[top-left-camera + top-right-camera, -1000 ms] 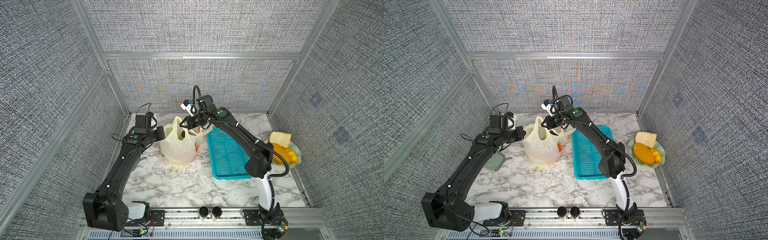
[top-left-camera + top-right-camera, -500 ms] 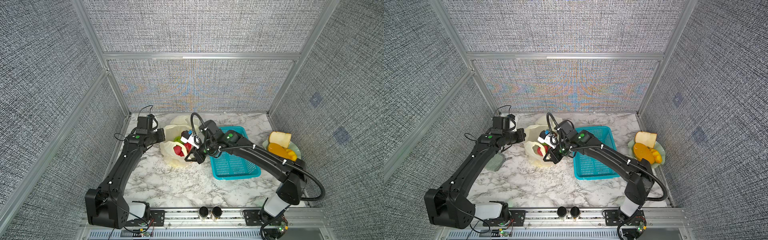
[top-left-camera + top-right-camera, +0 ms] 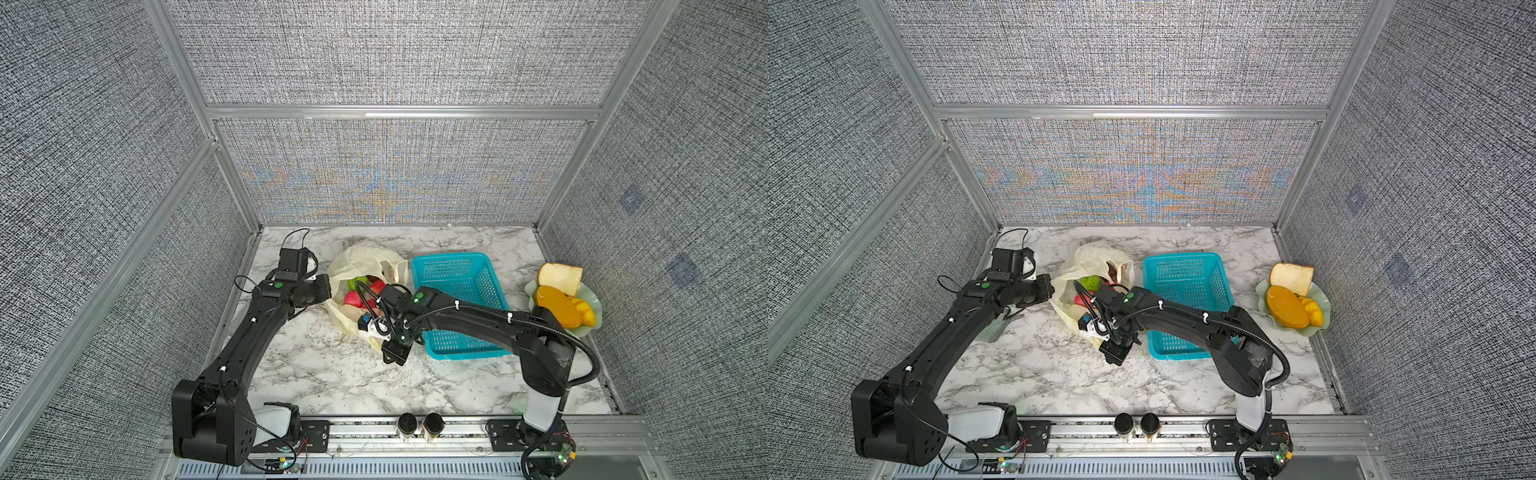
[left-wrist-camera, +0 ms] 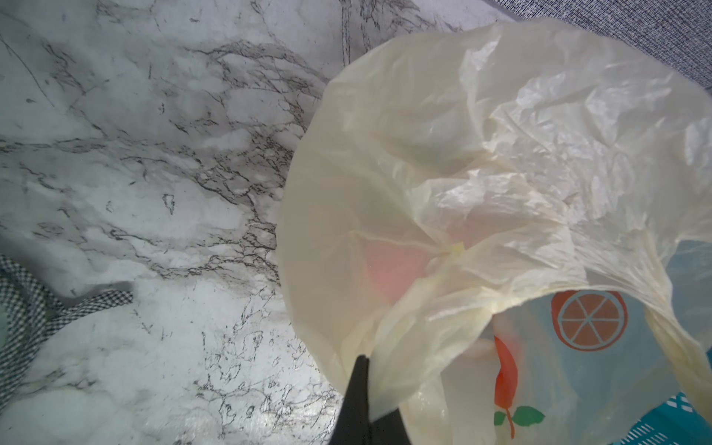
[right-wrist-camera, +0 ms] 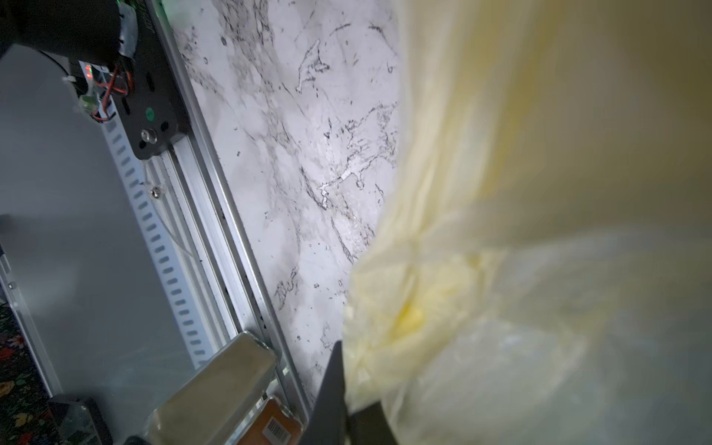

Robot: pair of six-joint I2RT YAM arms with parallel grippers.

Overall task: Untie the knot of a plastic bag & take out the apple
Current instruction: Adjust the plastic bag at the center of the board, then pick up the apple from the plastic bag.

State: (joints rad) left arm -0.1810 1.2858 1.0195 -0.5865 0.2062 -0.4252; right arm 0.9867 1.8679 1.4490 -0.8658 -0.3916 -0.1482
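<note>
Left fingers (image 4: 358,397) and right fingers (image 5: 333,389) each pinch the film of the pale yellow plastic bag (image 3: 361,257), which lies mouth-open on the marble bench (image 3: 332,374) just beside a turquoise basket (image 3: 451,257). Red fruit (image 3: 352,300) shows inside, and an orange-slice print (image 4: 589,319) marks its side.
</note>
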